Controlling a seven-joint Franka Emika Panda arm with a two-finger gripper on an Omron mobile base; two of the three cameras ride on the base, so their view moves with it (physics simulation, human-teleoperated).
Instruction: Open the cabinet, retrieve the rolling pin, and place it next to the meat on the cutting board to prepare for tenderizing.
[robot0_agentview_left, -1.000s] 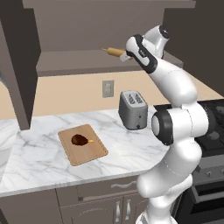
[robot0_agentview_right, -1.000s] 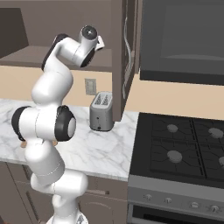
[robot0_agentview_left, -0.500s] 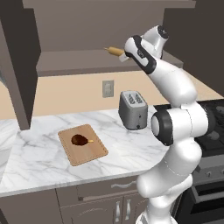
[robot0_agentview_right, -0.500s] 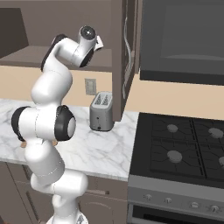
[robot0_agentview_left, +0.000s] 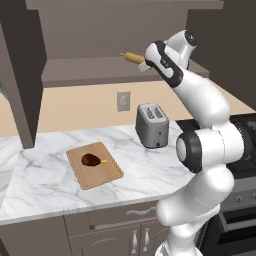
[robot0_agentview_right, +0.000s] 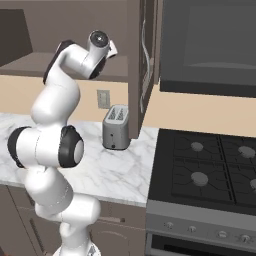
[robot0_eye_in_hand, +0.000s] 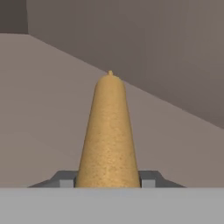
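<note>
The cabinet (robot0_agentview_left: 95, 70) stands open, its left door (robot0_agentview_left: 20, 75) swung out. My gripper (robot0_agentview_left: 141, 63) reaches over the inner shelf and is shut on one end of the light-tan rolling pin (robot0_agentview_left: 131, 57), which points left and away. Seen from the hand, the rolling pin (robot0_eye_in_hand: 109, 135) runs straight ahead between the dark fingertips (robot0_eye_in_hand: 146, 179), above the shelf floor. Down on the counter lies the cutting board (robot0_agentview_left: 107, 175) with the dark meat (robot0_agentview_left: 91, 160) on it, its bone stub pointing right.
A silver toaster (robot0_agentview_left: 152, 125) stands on the marble counter (robot0_agentview_left: 45, 190) right of the board, below my hand. The cabinet's right door (robot0_agentview_right: 145, 55) hangs open beside the arm. A black stove (robot0_agentview_right: 210, 165) lies to the right, with a wall outlet (robot0_agentview_left: 123, 101) behind the toaster.
The jaws have closed onto the rolling pin's end. The arm and the pin have scarcely moved.
</note>
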